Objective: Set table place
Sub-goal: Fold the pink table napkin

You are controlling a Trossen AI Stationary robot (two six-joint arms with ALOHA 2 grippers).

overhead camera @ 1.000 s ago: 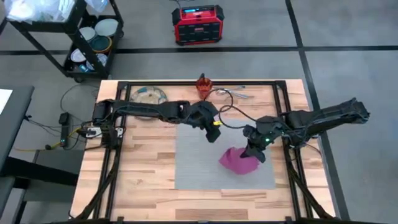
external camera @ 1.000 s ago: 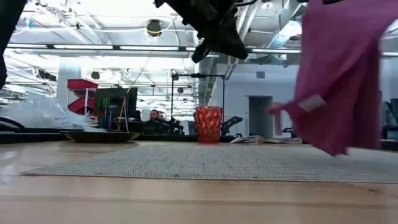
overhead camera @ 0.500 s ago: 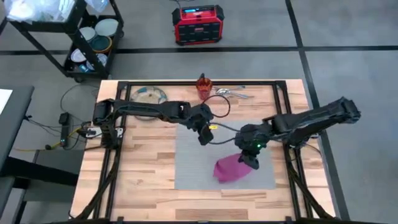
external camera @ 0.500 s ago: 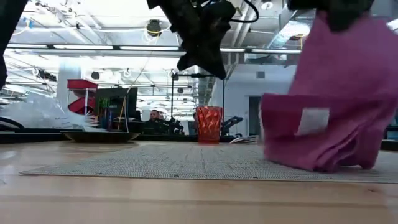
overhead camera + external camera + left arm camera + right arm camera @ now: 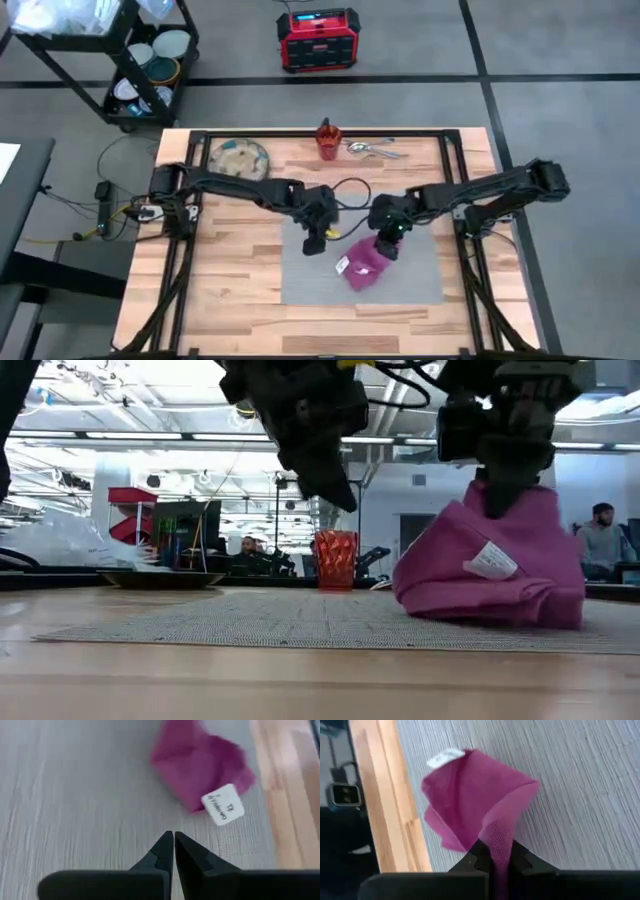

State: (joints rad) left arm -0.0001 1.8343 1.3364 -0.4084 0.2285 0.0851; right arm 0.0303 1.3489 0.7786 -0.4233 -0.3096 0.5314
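- Butcher-block tabletop (image 5: 230, 270) carries the whole setting; the grey woven mat (image 5: 310, 275) lies at its middle, beneath both tools.
- Magenta napkin (image 5: 362, 266), which hung clear of the mat a second ago, has come down and now sits bunched on the mat, white label showing. To my eye the drop is nearly done, but it needs flattening.
- Right tool (image 5: 387, 247) stays pinched on the napkin's top fold.
- Left tool (image 5: 313, 243), fingers together and empty, has swung in just beside the napkin.
- Speckled plate (image 5: 240, 158), orange-red cup (image 5: 327, 140) and cutlery (image 5: 375, 150) wait well beyond both tools, at the far edge.
- Nothing on the mat blocks spreading the napkin; the left tool crowds it.
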